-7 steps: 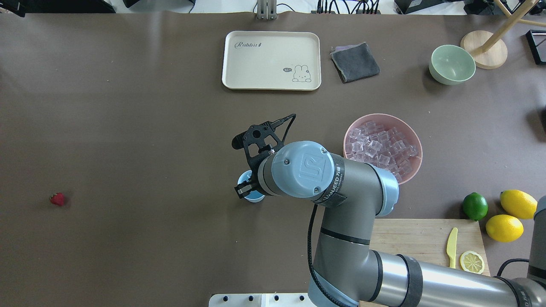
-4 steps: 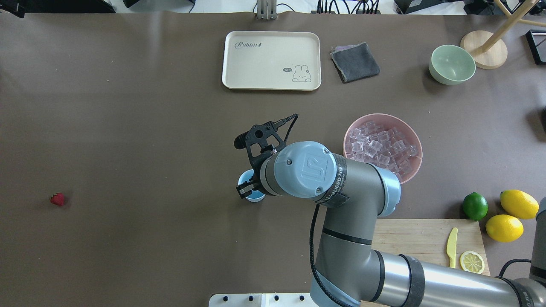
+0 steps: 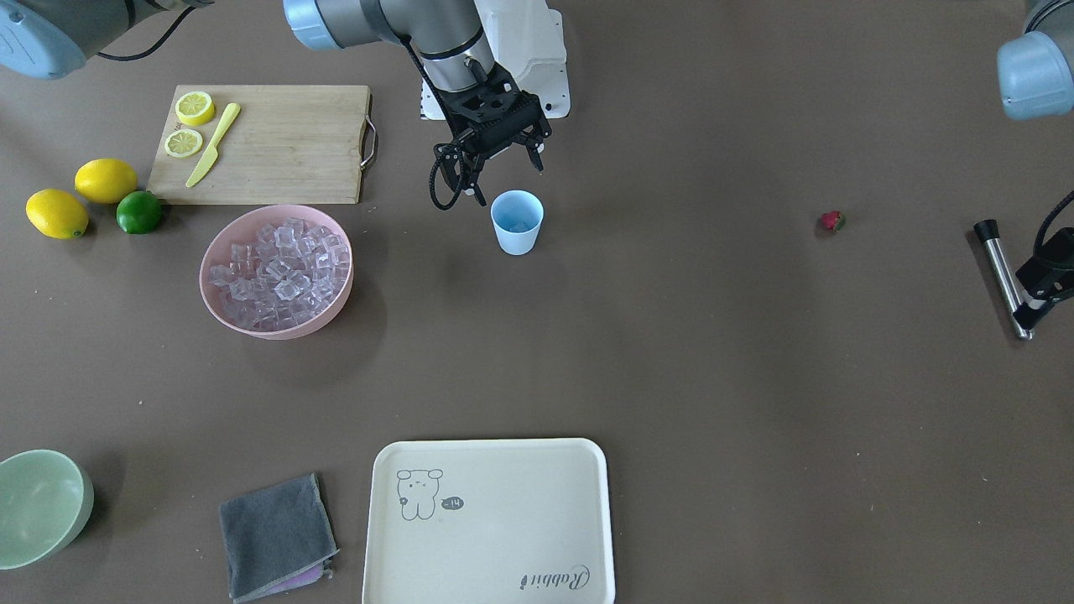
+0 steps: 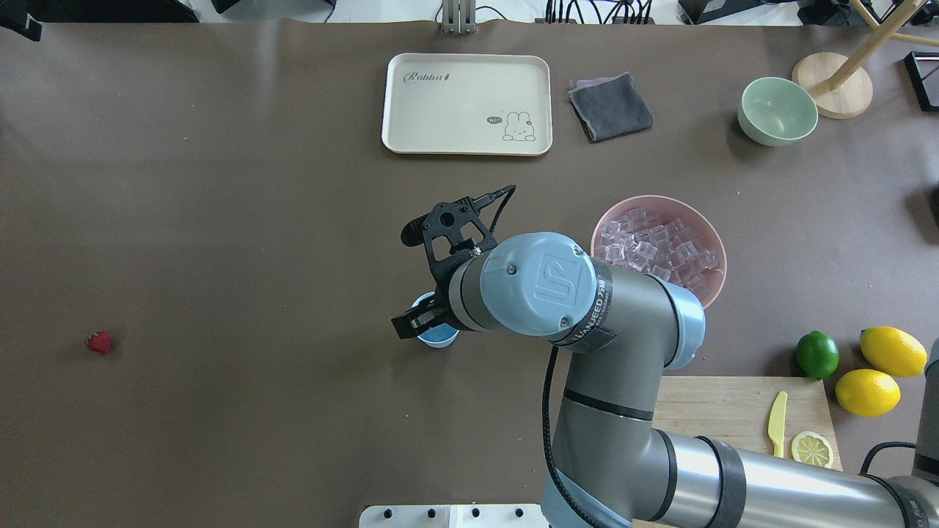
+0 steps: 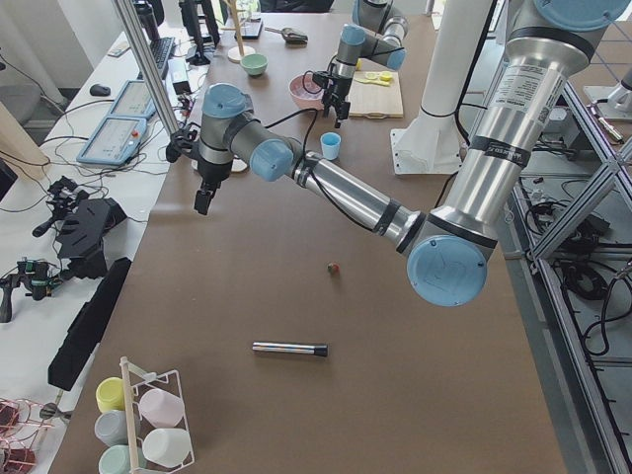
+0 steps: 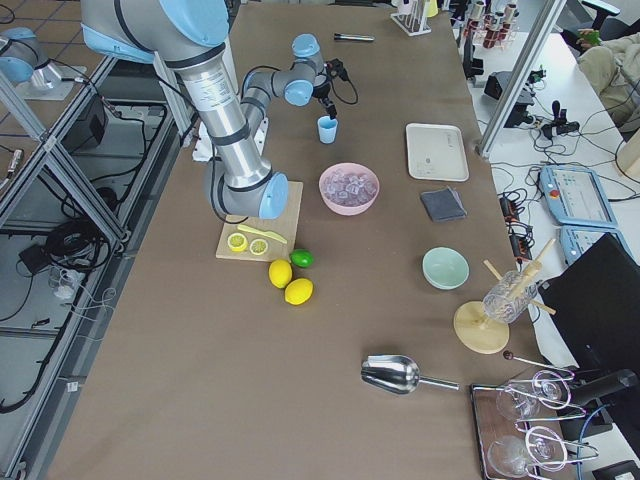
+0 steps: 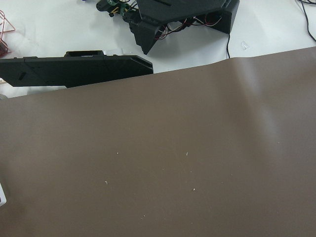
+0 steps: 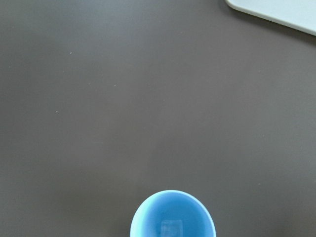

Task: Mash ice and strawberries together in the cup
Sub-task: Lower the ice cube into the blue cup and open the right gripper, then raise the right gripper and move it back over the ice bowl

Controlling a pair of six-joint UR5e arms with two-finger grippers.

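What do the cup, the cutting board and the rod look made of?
Cup: likely plastic, matte light blue, thin even wall.
Board: wood, pale with visible grain lines.
Rod: seems metal, with a shiny silver shaft; its dull black end may be rubber or plastic.

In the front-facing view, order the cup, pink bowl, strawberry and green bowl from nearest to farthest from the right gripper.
Measured from the right gripper:
1. cup, just below it in view
2. pink bowl, view's left
3. strawberry, view's right
4. green bowl, lower left corner
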